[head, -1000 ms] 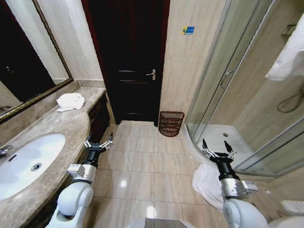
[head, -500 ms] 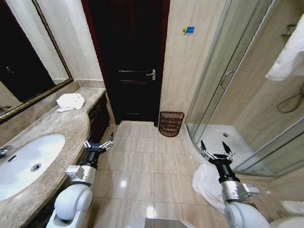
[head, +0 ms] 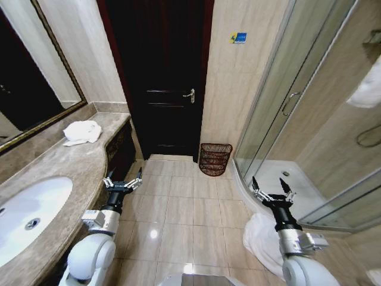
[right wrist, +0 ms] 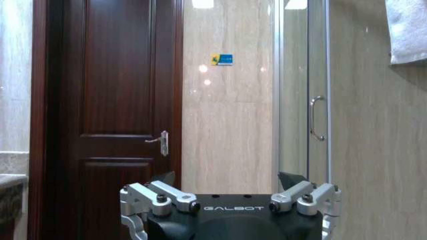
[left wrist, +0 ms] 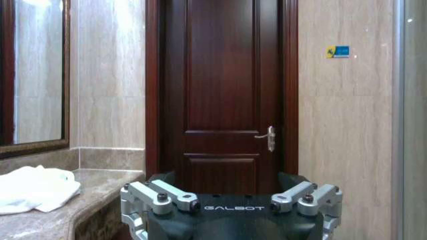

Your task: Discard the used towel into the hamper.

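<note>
**Hamper at the far wall, both grippers spread and empty**

The hamper [head: 215, 159] stands on the tiled floor [head: 190, 208] at the centre of the head view, just right of the dark wooden door [head: 161, 77] and against the beige wall, with the glass shower enclosure [head: 297, 119] further right. It is upright, its thin reddish-brown bars flaring to a wider rim; what lies inside cannot be made out.

Two white towels show. One is bunched on the floor [head: 262, 235] in the lower right of the frame, at the foot of the shower's curved threshold and partly behind the right arm. The other [head: 81, 132] is crumpled at the far end of the marble surface [head: 71, 173] in the left of the frame, below the mirror [head: 30, 71] and well beyond the white sink [head: 33, 211]. In the left wrist view it [left wrist: 33, 189] lies on the surface at the lower left.

The left gripper [head: 123, 179] is raised in the lower left of the head view, beside the surface's edge — fingers spread wide, nothing between them. The right gripper [head: 272, 190] is held in the lower right, above the floor towel, fingers likewise splayed and empty. Both are well short of the hamper.

Another white towel [right wrist: 407, 30] hangs in the upper right of the right wrist view, inside the shower.
</note>
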Robot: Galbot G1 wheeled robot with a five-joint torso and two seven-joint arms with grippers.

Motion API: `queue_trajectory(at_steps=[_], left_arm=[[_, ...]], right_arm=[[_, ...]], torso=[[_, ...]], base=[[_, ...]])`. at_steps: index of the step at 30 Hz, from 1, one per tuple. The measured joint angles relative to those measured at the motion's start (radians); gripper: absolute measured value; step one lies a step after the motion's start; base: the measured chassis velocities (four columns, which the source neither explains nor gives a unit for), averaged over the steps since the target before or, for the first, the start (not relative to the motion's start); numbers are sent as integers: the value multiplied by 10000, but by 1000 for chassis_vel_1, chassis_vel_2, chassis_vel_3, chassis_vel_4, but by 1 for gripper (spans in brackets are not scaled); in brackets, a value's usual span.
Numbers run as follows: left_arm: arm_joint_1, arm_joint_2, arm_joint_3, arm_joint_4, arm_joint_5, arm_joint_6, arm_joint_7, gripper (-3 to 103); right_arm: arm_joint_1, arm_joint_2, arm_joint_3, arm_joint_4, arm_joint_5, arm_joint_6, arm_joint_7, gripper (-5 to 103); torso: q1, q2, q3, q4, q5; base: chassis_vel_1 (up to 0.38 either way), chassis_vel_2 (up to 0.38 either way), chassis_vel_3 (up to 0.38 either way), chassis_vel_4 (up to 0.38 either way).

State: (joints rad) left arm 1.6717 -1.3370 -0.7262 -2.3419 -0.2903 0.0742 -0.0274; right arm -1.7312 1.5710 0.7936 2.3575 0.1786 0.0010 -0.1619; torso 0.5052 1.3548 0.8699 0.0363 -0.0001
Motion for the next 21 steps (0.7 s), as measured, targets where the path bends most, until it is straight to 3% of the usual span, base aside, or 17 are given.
queue_trajectory(at_steps=[21], left_arm=[[205,-64,-81,96,250,-444,10,100]], right_arm=[[-153,84,-4,25,-4,158,-5,100]], torso=[[-2,0,-1,3,0]], base=[[-72,154,150,-73]])
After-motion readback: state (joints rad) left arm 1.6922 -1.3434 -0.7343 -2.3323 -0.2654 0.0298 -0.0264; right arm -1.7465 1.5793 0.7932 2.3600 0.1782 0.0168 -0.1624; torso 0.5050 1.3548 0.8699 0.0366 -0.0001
